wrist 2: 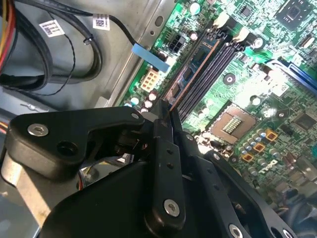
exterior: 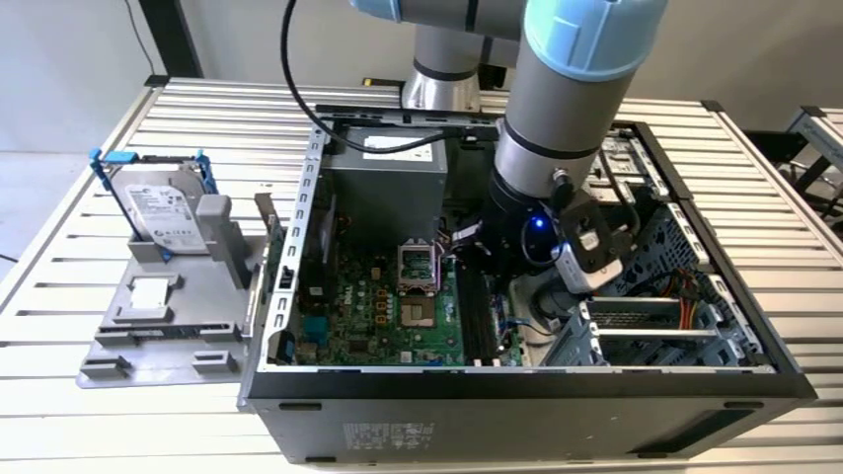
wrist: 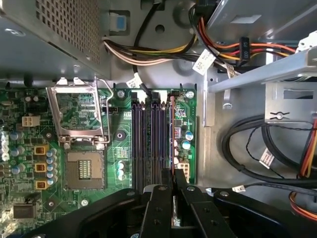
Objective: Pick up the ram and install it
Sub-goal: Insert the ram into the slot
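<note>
1. The arm (exterior: pixel 567 118) reaches down into the open computer case (exterior: pixel 527 385), right over the green motherboard (exterior: pixel 382 316).
2. The gripper (wrist: pixel 173 179) has its fingers (wrist: pixel 159 203) pinched narrow on the ram (wrist: pixel 172 134). The stick shows edge-on as a thin strip in the first wrist view; the second shows its chip-covered face at a slant.
3. The ram runs lengthwise along the bank of memory slots (wrist: pixel 148 144), lined up with the slot farthest from the CPU socket (wrist: pixel 84 168). The slots nearer the CPU socket look empty.
4. Honestly can't tell if the stick's bottom edge is already in that slot or just above it. The fingers hide the near end.
5. To do this bit well, I'd say hold the stick dead parallel to the slot and upright, not leaning toward the CPU socket. Any push should go straight down and evenly along its length.
6. The pale latches (wrist: pixel 143 94) at the slot ends beyond the CPU socket are worth watching. If the one on this slot isn't flipped open, the stick probably won't seat.
7. Main risk, as I see it, is a slight twist. That would jam one corner, and the thin board could flex.
</note>
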Controlling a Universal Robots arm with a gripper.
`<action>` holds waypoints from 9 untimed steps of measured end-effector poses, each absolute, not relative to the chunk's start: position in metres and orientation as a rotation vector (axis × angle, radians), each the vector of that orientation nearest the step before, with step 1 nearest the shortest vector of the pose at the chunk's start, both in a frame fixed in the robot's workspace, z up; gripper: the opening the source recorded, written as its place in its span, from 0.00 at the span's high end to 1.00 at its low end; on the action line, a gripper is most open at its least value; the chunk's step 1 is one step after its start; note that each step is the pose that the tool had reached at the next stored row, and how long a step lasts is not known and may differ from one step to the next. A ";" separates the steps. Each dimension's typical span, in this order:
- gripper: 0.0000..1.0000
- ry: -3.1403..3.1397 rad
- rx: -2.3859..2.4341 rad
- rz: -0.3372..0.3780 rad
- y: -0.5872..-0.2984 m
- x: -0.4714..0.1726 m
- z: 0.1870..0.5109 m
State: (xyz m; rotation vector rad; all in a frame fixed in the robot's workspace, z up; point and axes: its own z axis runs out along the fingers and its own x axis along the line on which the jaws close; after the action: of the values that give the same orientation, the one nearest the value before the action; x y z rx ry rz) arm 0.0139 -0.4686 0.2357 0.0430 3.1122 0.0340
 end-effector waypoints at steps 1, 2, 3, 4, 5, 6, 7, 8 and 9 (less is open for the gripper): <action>1.00 3.112 0.044 0.034 -0.469 0.014 0.235; 1.00 3.112 0.044 0.034 -0.469 0.014 0.235; 1.00 3.112 0.044 0.034 -0.469 0.014 0.235; 1.00 3.113 0.045 0.034 -0.469 0.014 0.235; 1.00 3.112 0.046 0.035 -0.470 0.014 0.235; 1.00 3.112 0.049 0.035 -0.470 0.013 0.234; 1.00 3.112 0.052 0.035 -0.471 0.012 0.234; 1.00 3.112 0.056 0.035 -0.471 0.011 0.233; 1.00 3.112 0.060 0.034 -0.472 0.011 0.233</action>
State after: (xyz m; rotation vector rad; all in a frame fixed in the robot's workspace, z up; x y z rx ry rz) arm 0.0106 -0.4717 0.2332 0.0596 3.1123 0.0345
